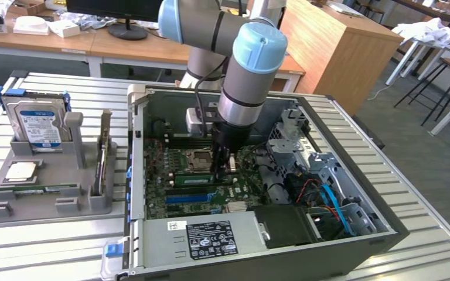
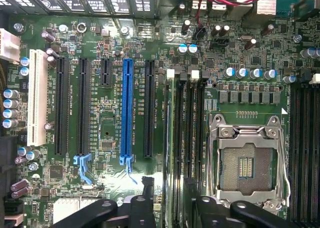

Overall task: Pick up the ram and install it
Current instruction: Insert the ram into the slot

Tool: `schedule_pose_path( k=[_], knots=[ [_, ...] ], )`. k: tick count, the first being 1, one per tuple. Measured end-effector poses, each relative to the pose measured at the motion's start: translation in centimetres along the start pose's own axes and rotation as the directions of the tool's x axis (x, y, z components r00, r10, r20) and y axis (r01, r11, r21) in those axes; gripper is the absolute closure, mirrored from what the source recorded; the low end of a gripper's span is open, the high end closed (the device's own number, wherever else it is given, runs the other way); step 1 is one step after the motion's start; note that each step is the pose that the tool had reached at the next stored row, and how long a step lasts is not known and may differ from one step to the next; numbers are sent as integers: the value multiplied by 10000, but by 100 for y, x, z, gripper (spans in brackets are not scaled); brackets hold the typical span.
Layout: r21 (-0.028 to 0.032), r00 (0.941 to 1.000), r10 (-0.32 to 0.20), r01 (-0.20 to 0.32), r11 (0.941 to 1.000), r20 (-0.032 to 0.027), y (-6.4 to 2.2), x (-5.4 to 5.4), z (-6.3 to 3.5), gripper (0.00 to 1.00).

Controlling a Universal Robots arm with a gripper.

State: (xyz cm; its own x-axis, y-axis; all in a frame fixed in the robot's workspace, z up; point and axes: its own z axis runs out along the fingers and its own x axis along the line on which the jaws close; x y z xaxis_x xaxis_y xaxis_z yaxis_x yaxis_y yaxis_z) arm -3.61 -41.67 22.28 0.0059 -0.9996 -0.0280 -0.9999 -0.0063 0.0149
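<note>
The computer case point(image 1: 136, 111) lies open on its side on a slatted metal table point(image 1: 53, 246). It holds a green motherboard point(image 2: 107, 128) with a bare processor socket point(image 1: 199, 157) point(image 2: 247, 160), a silver power supply point(image 1: 162, 249) and loose blue cables point(image 1: 330, 202) by the metal drive bays.

The ram point(image 1: 197, 177) point(image 2: 176, 138) stands on edge in the outermost memory slot of the bank beside the socket, running the length of that slot. The gripper point(image 1: 225, 172) point(image 2: 170, 184) hangs straight over one end of the stick. Its black fingers point(image 2: 147, 188) are spread to either side of the stick with board showing between, so it is released and grasps nothing.

Beyond the ram from the socket lie a row of black card slots, one long blue slot point(image 2: 127, 108) and, farthest off, a white slot point(image 2: 37, 96).

Well apart from the socket, outside the case on the exterior view's left, sits a grey holder point(image 1: 45, 205). It carries:
- an upright hard drive point(image 1: 37, 123) with a blue and white label
- a square silver processor chip point(image 1: 21, 171) lying flat
- a green strip point(image 1: 33, 188) lying in a long groove
- a thin board point(image 1: 102, 152) standing on edge, of a kind I cannot tell

The power supply bears a black label point(image 1: 211, 239) with white print, and white lettering runs beside the card slots. None of it can be read, nor can the words on the drive's label.
</note>
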Motion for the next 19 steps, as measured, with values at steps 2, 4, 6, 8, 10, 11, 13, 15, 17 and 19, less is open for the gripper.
schedule_pose_path(
  k=[2, 4, 6, 8, 10, 11, 13, 15, 17, 19],
  knots=[
    [0, 10000, 0, 0, 10000, 1, 0, 0, 0, 63],
    [0, 10000, 0, 0, 10000, 1, 0, 0, 0, 63],
    [0, 10000, 0, 0, 10000, 0, 0, 0, 0, 63],
    [-1, 10000, 0, 0, 10000, -2, 0, 0, -12, 63],
    [0, 10000, 0, 0, 10000, 0, 1, -1, -41, 63],
    [1, 10000, 1, -1, 10000, 2, 1, -2, -60, 63],
    [0, 10000, 1, -1, 10000, 3, 2, -3, -112, 63],
    [-1, 10000, 1, -1, 10000, 1, 3, -5, -173, 63],
    [0, 10000, 0, 0, 10000, 2, 4, -7, -244, 63],
    [0, 10000, 0, 0, 10000, 3, 5, -9, -327, 63]
  ],
)
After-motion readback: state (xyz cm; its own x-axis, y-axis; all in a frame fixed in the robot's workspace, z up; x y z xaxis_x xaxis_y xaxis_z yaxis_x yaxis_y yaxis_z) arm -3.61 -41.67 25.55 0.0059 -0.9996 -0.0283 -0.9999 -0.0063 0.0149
